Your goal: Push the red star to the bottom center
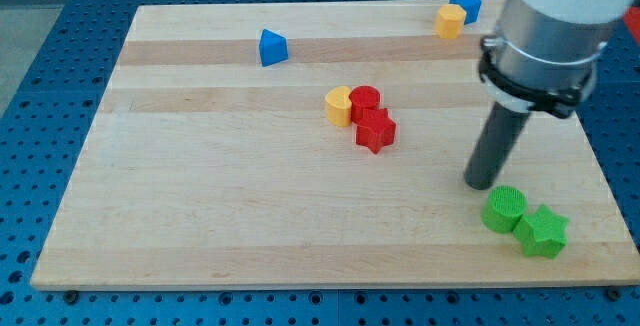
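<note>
The red star (376, 131) lies near the board's middle, touching a red cylinder (365, 100) just above it. A yellow heart-shaped block (339, 105) sits against the cylinder's left side. My tip (482, 182) rests on the board well to the right of the red star and slightly lower. It stands just above and left of a green cylinder (504, 209). It touches no block.
A green star (543, 231) lies against the green cylinder near the bottom right corner. A blue triangle block (272, 47) sits at the upper left. A yellow block (449, 21) and a blue block (465, 5) sit together at the top right edge of the wooden board (200, 186).
</note>
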